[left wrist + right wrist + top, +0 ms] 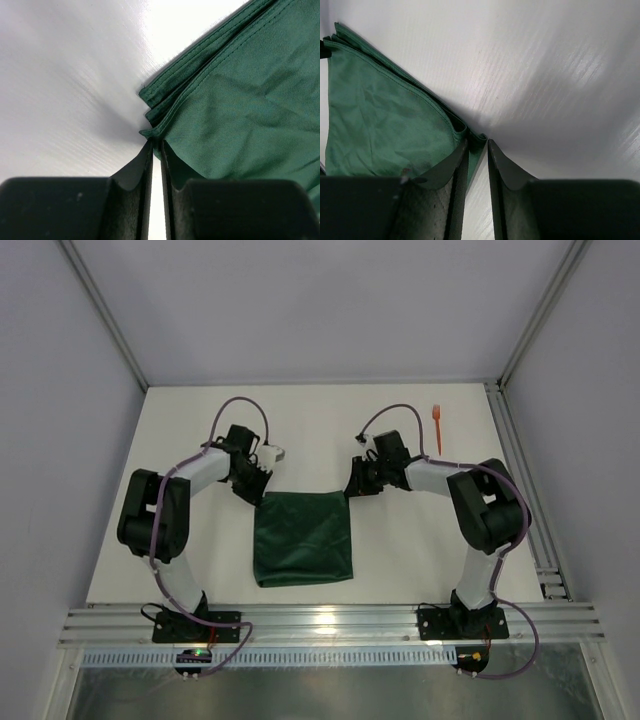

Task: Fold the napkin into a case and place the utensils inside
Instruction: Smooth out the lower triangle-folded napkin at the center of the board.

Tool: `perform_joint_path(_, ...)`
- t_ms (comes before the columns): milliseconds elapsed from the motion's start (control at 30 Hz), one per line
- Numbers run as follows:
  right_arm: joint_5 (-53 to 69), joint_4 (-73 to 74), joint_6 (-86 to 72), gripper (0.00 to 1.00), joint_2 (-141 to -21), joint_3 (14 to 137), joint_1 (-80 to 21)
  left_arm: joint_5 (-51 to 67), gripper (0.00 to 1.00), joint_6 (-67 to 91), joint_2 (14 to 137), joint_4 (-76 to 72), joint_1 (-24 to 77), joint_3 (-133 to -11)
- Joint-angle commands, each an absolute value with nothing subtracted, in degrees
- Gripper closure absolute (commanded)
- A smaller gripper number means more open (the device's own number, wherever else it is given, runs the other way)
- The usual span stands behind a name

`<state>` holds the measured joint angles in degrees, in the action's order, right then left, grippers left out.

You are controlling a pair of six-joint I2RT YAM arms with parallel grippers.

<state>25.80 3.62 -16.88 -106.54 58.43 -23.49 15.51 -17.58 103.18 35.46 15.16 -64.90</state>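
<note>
Plainly, both grippers sat at the far corners of the folded napkin (302, 538).

The dark green cloth lay as a layered, roughly square pad on the white table (400, 440), midway between the two arms. The left gripper (155, 142) was low at the far-left corner, its jaws only a thin slit apart, with the corner hem caught between their tips and bare table showing through the slit. The right gripper (477, 142) was at the far-right corner, its jaws a little wider apart, and the edge of the cloth reached into the gap without being pinched. One orange utensil (437, 428) lay well apart from the napkin, near the table's far right edge.
</note>
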Motion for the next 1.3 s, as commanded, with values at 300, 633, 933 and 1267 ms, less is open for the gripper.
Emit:
perform_joint_path(300, 25.9, 0.4, -18.0, 0.96, -109.6, 61.1, -23.6, 16.7, 0.89, -17.8, 104.4, 32.5, 16.4, -67.8)
perform_joint_path(633, 25.6, -1.1, -18.7, 0.95, -111.7, 64.8, -23.3, 16.0, 0.89, -17.8, 107.0, 32.1, 16.6, -69.4)
perform_joint_path(933, 19.8, 3.7, -15.4, 0.7, -102.7, 63.1, -22.9, 13.3, 0.6, -18.5, 103.6, 33.0, 16.6, -69.4)
perform_joint_path(1267, 19.8, 4.2, -12.7, 0.6, -104.2, 64.9, -25.3, 14.6, 0.37, -19.9, 93.1, 41.4, 16.6, -69.6)
